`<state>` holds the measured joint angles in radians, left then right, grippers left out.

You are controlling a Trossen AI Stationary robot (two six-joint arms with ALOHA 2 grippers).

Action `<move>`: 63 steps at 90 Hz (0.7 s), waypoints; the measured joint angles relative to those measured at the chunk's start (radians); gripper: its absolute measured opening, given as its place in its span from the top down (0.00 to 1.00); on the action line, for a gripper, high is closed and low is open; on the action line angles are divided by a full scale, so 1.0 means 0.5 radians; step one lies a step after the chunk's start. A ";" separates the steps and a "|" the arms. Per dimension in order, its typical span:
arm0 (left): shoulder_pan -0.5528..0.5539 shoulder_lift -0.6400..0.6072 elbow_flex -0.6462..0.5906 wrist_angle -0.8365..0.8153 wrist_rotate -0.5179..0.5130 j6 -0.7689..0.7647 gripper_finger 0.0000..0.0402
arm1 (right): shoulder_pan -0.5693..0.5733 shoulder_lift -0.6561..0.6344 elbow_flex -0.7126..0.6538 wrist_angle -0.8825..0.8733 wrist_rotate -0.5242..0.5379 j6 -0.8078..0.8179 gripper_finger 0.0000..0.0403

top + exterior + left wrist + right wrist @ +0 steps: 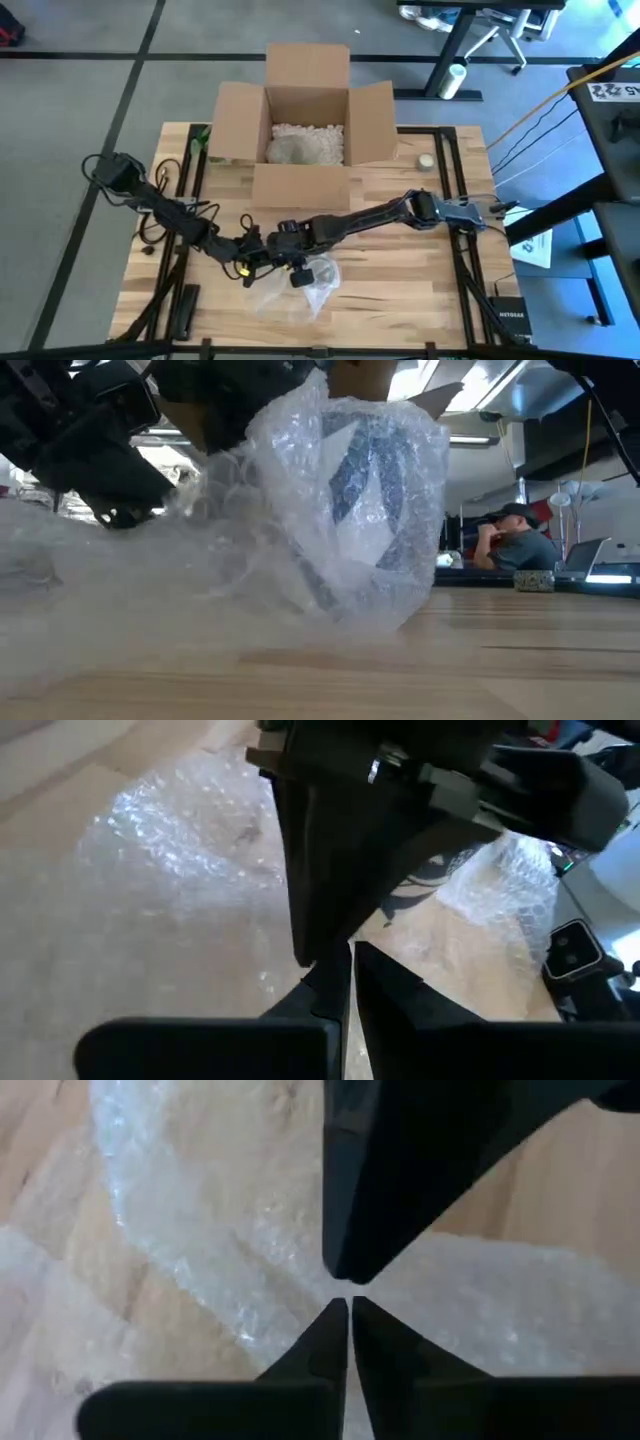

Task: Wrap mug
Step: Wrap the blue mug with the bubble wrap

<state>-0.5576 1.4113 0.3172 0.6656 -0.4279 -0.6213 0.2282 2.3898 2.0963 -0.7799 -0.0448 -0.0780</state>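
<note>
My left gripper [247,262] and right gripper [297,272] are both closed, meeting over the bubble wrap [295,290] to keep it bunched around the mug [365,500] standing on the tabletop [400,290].

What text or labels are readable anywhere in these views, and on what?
"NETGEAR", seemingly: on the black box at the wooden table's near right corner; small, so uncertain.
Dark characters on the white sheet on the black stand at far right: too blurred to read.
Print on the white paper right of the table: too small to read.
Brown cardboard box, clear bubble wrap: no text visible.
</note>
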 joint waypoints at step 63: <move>0.025 -0.160 0.001 -0.848 -0.175 -0.328 1.00 | 0.000 0.002 -0.001 -0.015 -0.016 0.041 1.00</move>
<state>-0.5449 1.3313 0.3176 0.2416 -0.5152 -0.7855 0.2283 2.3909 2.0956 -0.7872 -0.0529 -0.0574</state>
